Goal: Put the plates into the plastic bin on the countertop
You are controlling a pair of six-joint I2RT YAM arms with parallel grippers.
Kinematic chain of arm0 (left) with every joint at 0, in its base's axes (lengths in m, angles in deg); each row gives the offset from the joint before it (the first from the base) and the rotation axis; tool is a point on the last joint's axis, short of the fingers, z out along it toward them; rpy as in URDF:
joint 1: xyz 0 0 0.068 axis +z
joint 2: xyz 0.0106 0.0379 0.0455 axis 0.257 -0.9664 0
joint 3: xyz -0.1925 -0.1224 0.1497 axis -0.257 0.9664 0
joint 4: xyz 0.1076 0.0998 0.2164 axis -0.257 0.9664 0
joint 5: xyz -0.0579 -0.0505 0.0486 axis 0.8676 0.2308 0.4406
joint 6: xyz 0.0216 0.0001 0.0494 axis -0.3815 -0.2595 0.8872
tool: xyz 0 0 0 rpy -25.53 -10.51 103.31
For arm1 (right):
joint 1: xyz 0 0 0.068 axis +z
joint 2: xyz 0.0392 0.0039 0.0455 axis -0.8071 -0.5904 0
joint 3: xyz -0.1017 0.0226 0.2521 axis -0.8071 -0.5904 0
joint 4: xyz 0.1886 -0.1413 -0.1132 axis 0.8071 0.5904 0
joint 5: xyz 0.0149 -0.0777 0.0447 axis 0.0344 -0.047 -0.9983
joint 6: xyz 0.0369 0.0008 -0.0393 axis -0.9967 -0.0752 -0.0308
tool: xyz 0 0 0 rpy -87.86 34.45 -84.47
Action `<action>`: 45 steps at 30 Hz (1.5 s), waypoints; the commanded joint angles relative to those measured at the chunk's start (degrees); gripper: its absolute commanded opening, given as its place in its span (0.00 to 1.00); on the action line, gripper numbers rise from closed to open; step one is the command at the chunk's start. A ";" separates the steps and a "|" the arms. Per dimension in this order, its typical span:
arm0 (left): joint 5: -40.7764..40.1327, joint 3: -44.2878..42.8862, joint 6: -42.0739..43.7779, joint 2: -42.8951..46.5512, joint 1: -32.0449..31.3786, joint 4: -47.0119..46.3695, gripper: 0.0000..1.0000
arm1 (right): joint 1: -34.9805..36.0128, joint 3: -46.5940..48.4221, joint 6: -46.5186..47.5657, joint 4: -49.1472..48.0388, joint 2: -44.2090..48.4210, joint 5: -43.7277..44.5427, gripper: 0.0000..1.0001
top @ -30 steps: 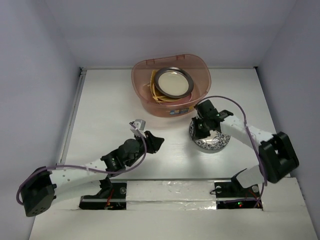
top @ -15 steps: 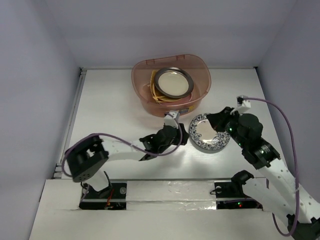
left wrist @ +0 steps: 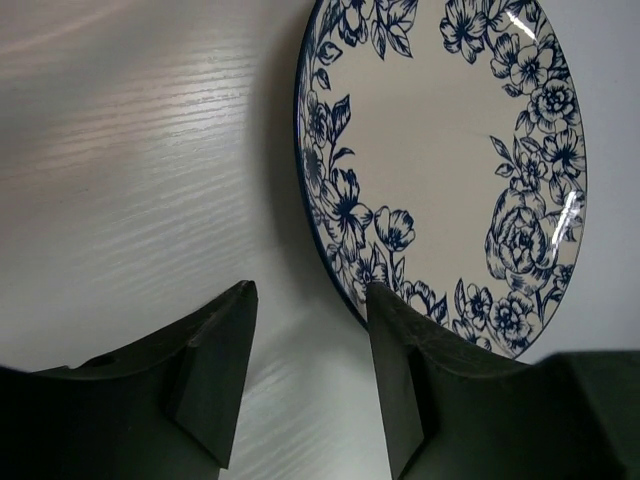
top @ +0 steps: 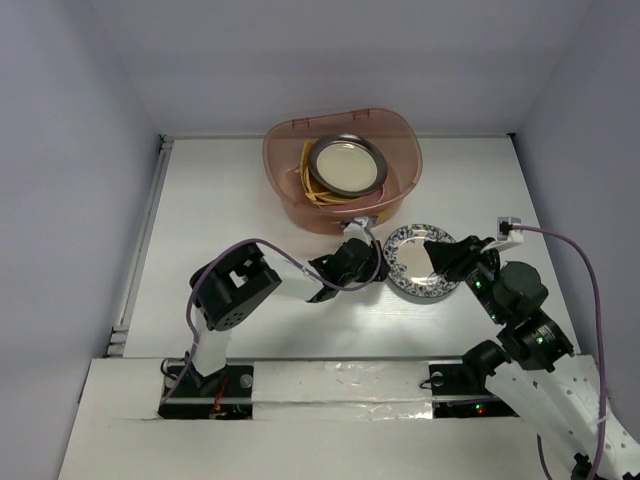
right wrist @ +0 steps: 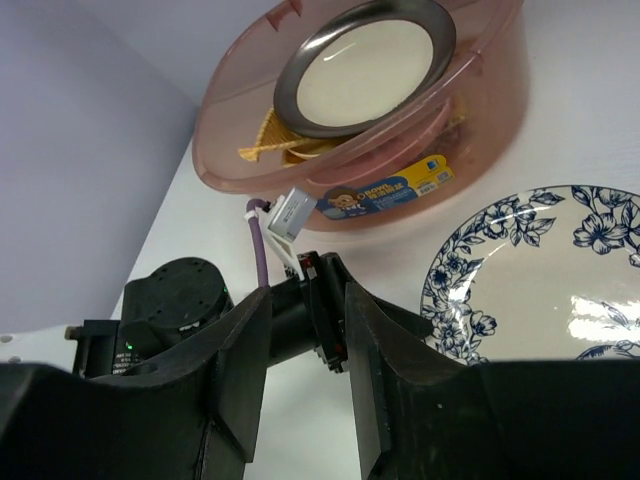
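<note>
The floral plate lies on the white bench, just in front of the bin and apart from it. It sits between the 2 tools.

The left tool reaches in from the plate's left side. Its jaws stand apart, with bare bench showing in the gap. In the left wrist view, 1 finger sits right at the plate's blue rim and overlaps it; whether it touches I cannot tell. The other finger is off to the side, clear of the plate. Nothing is clamped.

The right tool hangs over the plate's right part. Its jaws are apart too and hold nothing. In the right wrist view the plate shows beside the fingers, not between them, and the left arm shows through the gap.

The bin stands at the far middle of the bench. Inside it, the metal-rimmed plate with a cream centre lies on top. Orange-tan and yellow dishes peek out beneath it on its left. A small label is on the bin's near wall.
</note>
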 commanded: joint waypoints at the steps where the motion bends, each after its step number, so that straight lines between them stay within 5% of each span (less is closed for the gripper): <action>1: 1.86 -2.94 -2.03 -2.05 0.69 -1.11 0.45 | -0.12 -1.21 1.72 -2.14 0.20 0.92 0.41; 15: 2.39 -7.78 -3.71 -9.09 1.84 0.73 0.39 | -0.12 -3.41 2.42 -5.84 -2.00 0.21 0.39; 18: 1.25 -8.05 -3.97 -10.15 1.84 0.73 0.30 | -0.12 -3.33 2.16 -6.10 -1.47 0.21 0.39; 22: 0.19 -7.52 -4.15 -10.59 1.84 0.38 0.00 | -0.12 -2.19 2.16 -5.23 -0.85 0.21 0.38; 35: 7.38 5.57 -6.16 12.25 2.36 -10.25 0.00 | -0.12 0.80 1.20 -0.13 4.77 6.36 0.39; 45: 17.50 4.79 -7.31 23.68 6.05 -11.75 0.00 | -0.12 7.13 2.43 5.24 8.99 15.58 0.50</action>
